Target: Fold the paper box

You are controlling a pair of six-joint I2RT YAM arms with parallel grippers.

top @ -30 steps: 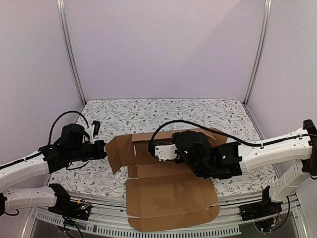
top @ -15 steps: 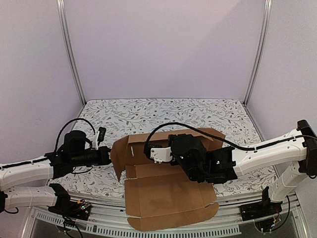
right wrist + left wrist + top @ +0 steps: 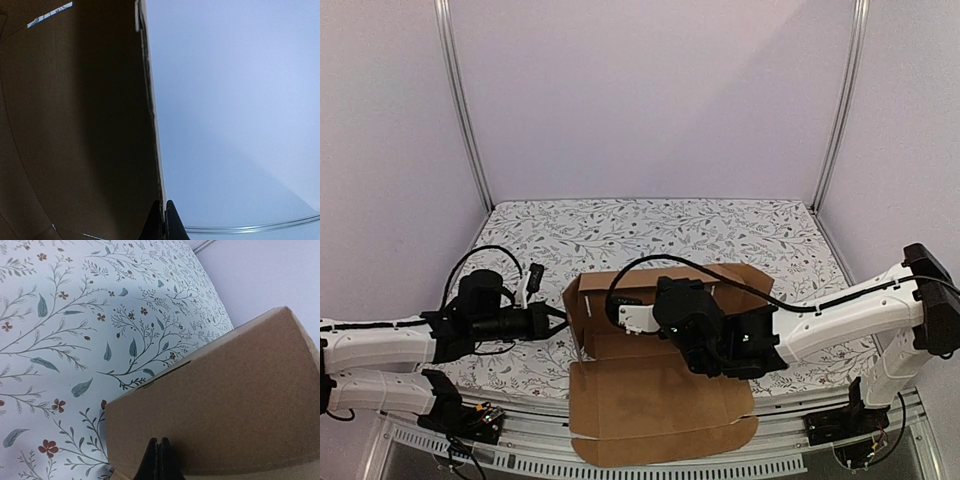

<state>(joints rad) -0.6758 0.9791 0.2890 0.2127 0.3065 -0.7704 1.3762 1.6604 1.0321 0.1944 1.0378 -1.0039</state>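
The paper box is a brown cardboard sheet lying partly folded at the table's near middle. Its left flap stands nearly upright. My left gripper is shut and empty, its tips pressed against the flap's outer face; the left gripper shows as two joined black tips. My right gripper reaches from the right over the box's floor to the top edge of its rear panel. In its wrist view the right gripper is shut, tips at the edge of the cardboard, which is pinched between them.
A floral cloth covers the table. The box's front panel overhangs the near edge above the metal rail. Upright frame posts and lilac walls close the back and sides. A black cable loops over the box's rear flap.
My left gripper moved right and pushed the left flap from slanted to nearly upright. The right gripper barely moved. Both stayed shut.
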